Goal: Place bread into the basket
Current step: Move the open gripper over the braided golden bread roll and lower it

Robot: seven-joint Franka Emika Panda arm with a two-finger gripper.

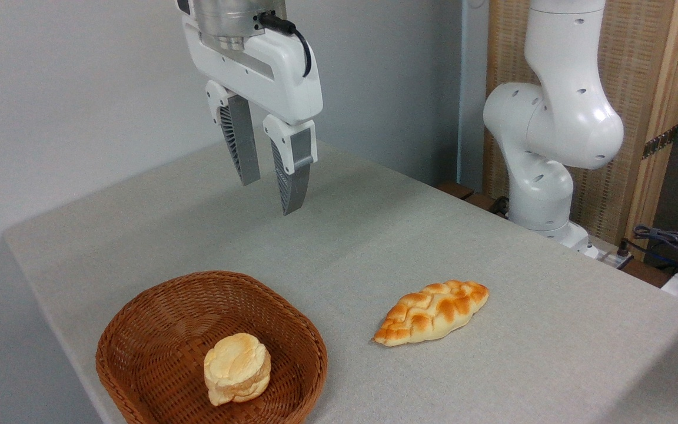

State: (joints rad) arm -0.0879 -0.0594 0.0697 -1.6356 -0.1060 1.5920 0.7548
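Note:
The bread (431, 312), a braided golden-orange loaf with pointed ends, lies on the grey tablecloth right of centre near the front. The reddish-brown wicker basket (156, 318) sits at the front left, apart from the loaf. My gripper (270, 197) hangs well above the table, behind both and up-left of the loaf, its grey ribbed fingers (241, 144) open with nothing between them.
A pale round layered bun (237, 368) rests inside the basket toward its front right. The arm's white base (551, 147) stands at the table's back right edge. Cables and a wooden panel are beyond the right side. The table (339, 235) drops off at left and front.

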